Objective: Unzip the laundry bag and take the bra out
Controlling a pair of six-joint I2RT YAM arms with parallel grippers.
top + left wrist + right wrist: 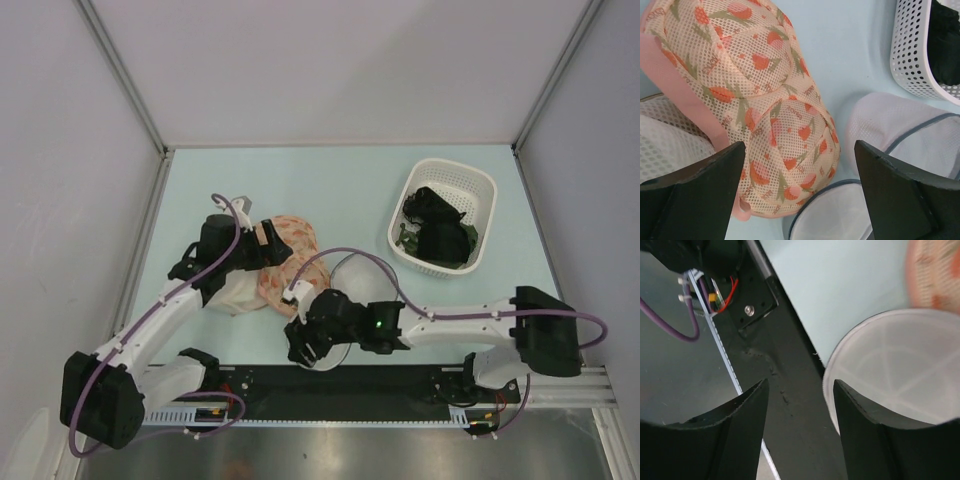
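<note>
The laundry bag, round white mesh with a dark rim, lies near the front middle of the table. It shows in the left wrist view and as a white disc in the right wrist view. Black fabric, the bra, lies in the white basket and shows in the left wrist view. My left gripper is open over the peach floral item, its midpoint empty. My right gripper is open and empty at the bag's near-left edge, over the black rail.
A white perforated basket stands at the right back, also in the left wrist view. A plain white mesh bag lies under the left arm beside the peach floral item. The black base rail runs along the front edge.
</note>
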